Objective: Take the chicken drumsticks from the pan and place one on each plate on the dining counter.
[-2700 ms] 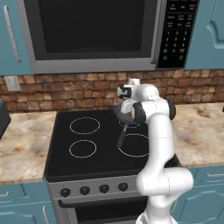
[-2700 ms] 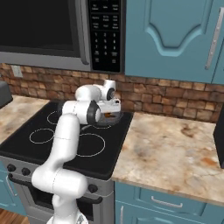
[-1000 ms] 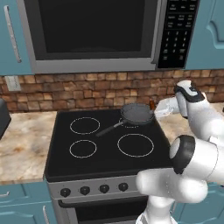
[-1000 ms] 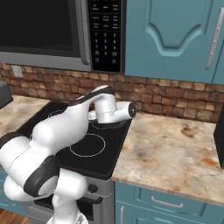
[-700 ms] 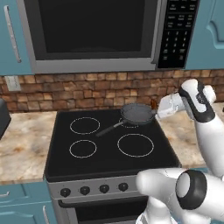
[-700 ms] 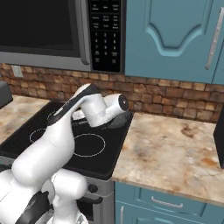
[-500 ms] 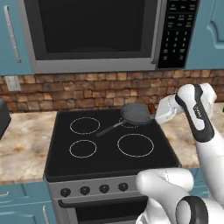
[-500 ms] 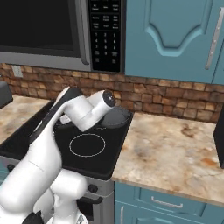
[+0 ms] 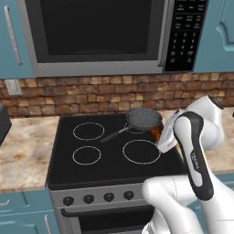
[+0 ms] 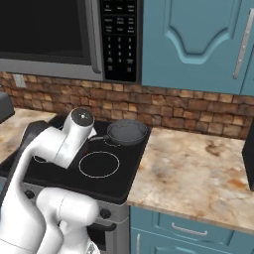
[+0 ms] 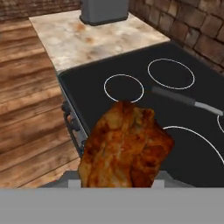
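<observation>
Drumstick shows in the left base view as an orange-brown sliver just right of the pan, at the pincer.

Right base view: the pan sits on the stove's back burner (arm beside it).

Hand view: the pincer is clamped on the drumstick, apparently carrying it toward a plate; its long axis runs up the frame, away from the fingers.

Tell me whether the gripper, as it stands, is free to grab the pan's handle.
Probably not: the gripper is already shut on a chicken drumstick. The pan handle lies bare on the stove, unobstructed, but the jaws are occupied.
</observation>
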